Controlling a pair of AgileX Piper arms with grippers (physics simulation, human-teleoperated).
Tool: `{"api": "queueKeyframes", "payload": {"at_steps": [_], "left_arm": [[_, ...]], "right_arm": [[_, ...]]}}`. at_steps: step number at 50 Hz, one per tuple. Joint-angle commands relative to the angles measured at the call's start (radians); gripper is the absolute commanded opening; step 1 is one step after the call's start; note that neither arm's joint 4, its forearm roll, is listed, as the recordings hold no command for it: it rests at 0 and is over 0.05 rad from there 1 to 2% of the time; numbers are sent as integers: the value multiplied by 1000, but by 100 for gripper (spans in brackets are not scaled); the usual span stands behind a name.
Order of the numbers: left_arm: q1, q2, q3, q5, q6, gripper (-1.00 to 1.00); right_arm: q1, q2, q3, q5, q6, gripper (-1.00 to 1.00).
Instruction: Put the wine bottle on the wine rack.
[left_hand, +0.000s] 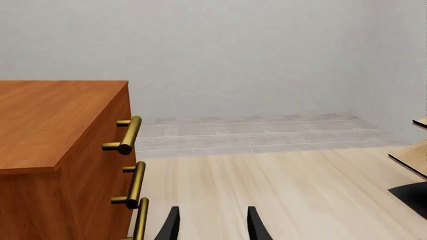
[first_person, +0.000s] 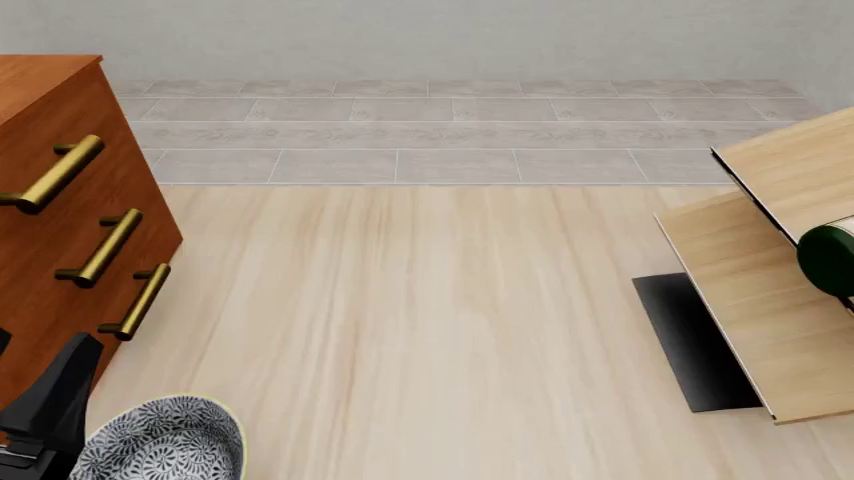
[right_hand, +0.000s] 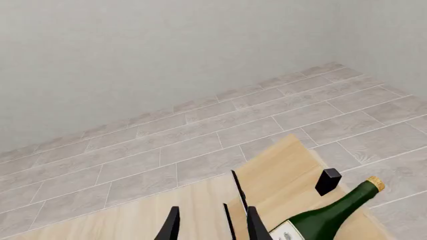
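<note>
Landmark: the wine rack (first_person: 761, 290), pale slanted panels on a black base, at the table's right edge in the front view.
Left gripper (left_hand: 212, 225): its two dark fingertips were spread apart with bare table between them, pinching nothing; seen in the left wrist view and the front view.
Left arm (first_person: 47, 410): a dark part of it sat at the near left corner of the front view, well apart from the wine rack.
Patterned bowl (first_person: 167, 440): blue-and-white, just beside that arm, far across the table from the wine rack; only the front view showed it.
Right gripper (right_hand: 212, 225): fingertips stood apart over the wine rack's panels, holding nothing; the front view did not show it.
Wine bottle (right_hand: 327, 215): it lay tilted on a wine rack panel, gold cap (right_hand: 375, 183) pointing away from the gripper, white label at the near end. The front view showed only its dark green round base at the rack's right side.
Black block (right_hand: 327, 181): small, on the rack panel just beside the bottle's neck; right wrist view only.
Drawer cabinet (first_person: 60, 200): reddish-brown with brass handles, at the side of the table opposite the wine rack.
Floor (first_person: 454, 130): grey tiles beyond the table, then a pale wall.
</note>
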Motion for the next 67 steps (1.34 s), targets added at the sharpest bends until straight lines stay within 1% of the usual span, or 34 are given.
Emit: {"api": "queueKeyframes", "payload": {"at_steps": [1, 4, 5, 9, 10, 11, 13, 14, 20, 22, 24, 27, 28, 29, 32, 34, 38, 40, 46, 51, 52, 55, 57, 59, 60, 64, 65, 67], "left_arm": [[-6, 0, -1, 1, 5, 100], [-5, 0, -3, 3, 6, 100], [-9, 0, -4, 5, 8, 100], [-10, 0, -6, 7, 8, 100], [-10, 0, -8, 8, 8, 100], [-10, 0, -8, 8, 8, 100], [-12, 0, -12, 12, 11, 100], [-12, 0, -12, 12, 11, 100], [-20, 0, -22, 19, 15, 100], [-23, 0, -22, 20, 17, 100], [-25, 0, -21, 20, 16, 100], [-26, 0, -19, 18, 18, 100], [-26, 0, -19, 18, 17, 100], [-27, 0, -18, 17, 17, 100], [-27, 0, -16, 15, 16, 100], [-30, 0, -15, 14, 18, 100], [-34, 0, -19, 16, 22, 100], [-34, 0, -24, 19, 20, 100], [-34, 0, -31, 23, 19, 100], [-35, 0, -34, 26, 21, 100], [-35, 0, -39, 30, 21, 100], [-35, 0, -48, 35, 21, 100], [-33, 0, -59, 42, 21, 100], [-34, 0, -69, 48, 21, 100], [-33, 0, -77, 52, 22, 100], [-32, 0, -100, 65, 23, 100], [-32, 0, -108, 70, 25, 100], [-32, 0, -127, 80, 30, 100]], "right_arm": [[76, -115, 44, 52, 11, 100], [103, -161, 60, 71, 16, 100], [119, -186, 71, 82, 27, 100], [126, -210, 85, 90, 19, 100], [142, -238, 102, 102, 32, 100], [142, -238, 103, 102, 32, 100], [153, -270, 113, 119, 12, 100], [161, -288, 119, 128, 26, 100], [194, -343, 122, 169, 27, 100], [204, -362, 118, 185, 20, 100], [234, -385, 116, 207, 28, 100], [246, -404, 110, 223, 12, 100], [270, -422, 112, 239, 24, 100], [270, -435, 119, 243, 27, 100], [294, -463, 112, 272, 17, 100], [307, -488, 124, 281, 27, 100], [321, -510, 125, 298, 13, 100], [333, -523, 126, 309, 21, 100], [367, -555, 120, 341, 21, 100], [388, -581, 126, 361, 11, 100], [394, -594, 129, 369, -8, 100], [402, -604, 126, 379, -23, 100], [411, -619, 114, 387, -55, 100], [412, -625, 105, 396, -56, 100], [415, -632, 93, 401, -73, 100], [420, -644, 74, 418, -92, 100], [425, -648, 69, 423, -89, 100], [433, -657, 55, 435, -109, 100]]}}
